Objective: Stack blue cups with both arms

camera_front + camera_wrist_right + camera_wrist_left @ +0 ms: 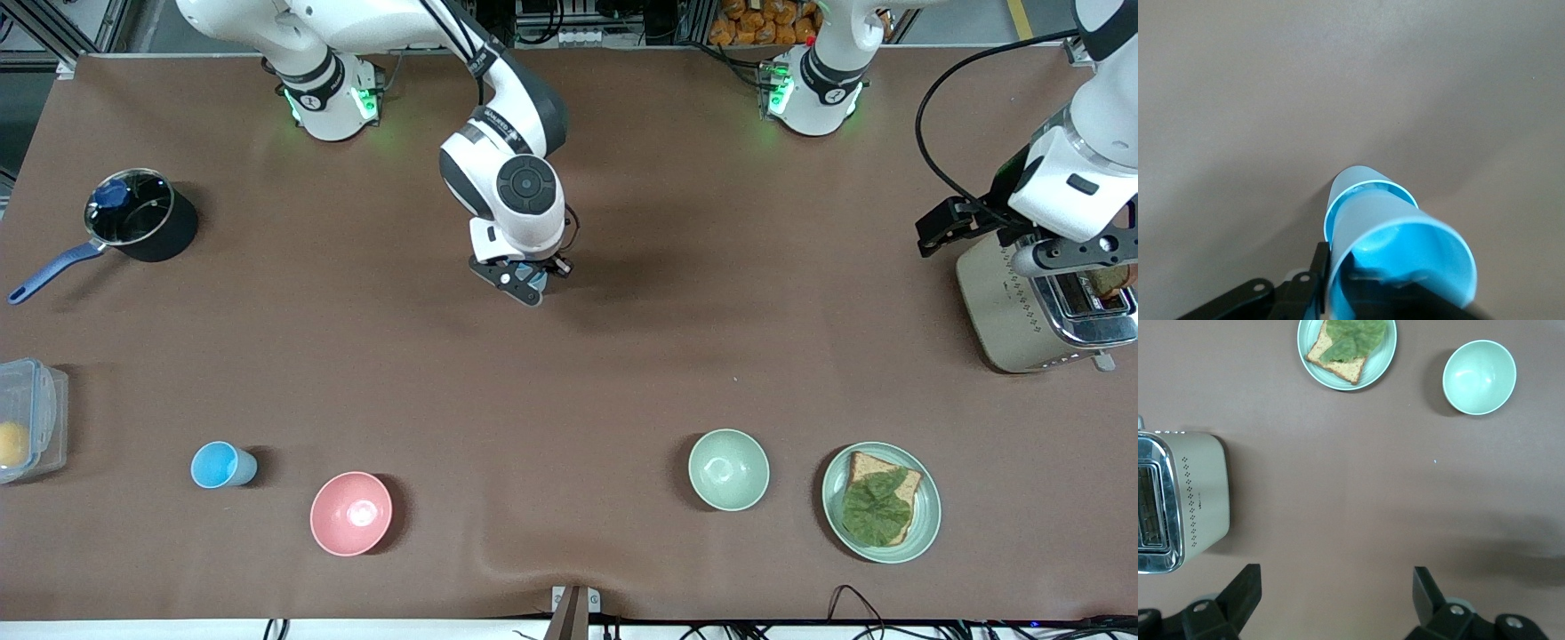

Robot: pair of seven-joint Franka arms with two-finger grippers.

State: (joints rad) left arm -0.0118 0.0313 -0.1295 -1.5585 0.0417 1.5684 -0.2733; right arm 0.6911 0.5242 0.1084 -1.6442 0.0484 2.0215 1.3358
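My right gripper (pixel 524 284) is over the middle of the table and shut on a bright blue cup (pixel 537 277). In the right wrist view the gripper (pixel 1358 277) pinches the wall of that cup (pixel 1405 260), one finger (pixel 1327 267) outside and one inside. The cup's lower end meets the mouth of a second, paler blue cup (pixel 1368 179) under it. Another sky-blue cup (pixel 222 465) stands near the front camera toward the right arm's end. My left gripper (pixel 942 231) waits open and empty above the table beside the toaster; its fingers (pixel 1238 593) frame bare table.
A pink bowl (pixel 351 513) stands beside the lone cup. A pale green bowl (pixel 728 469) and a plate (pixel 925 520) with toast and lettuce are near the front camera. The toaster (pixel 1022 311) is at the left arm's end. A pot (pixel 142 218) and a plastic box (pixel 31 418) are at the right arm's end.
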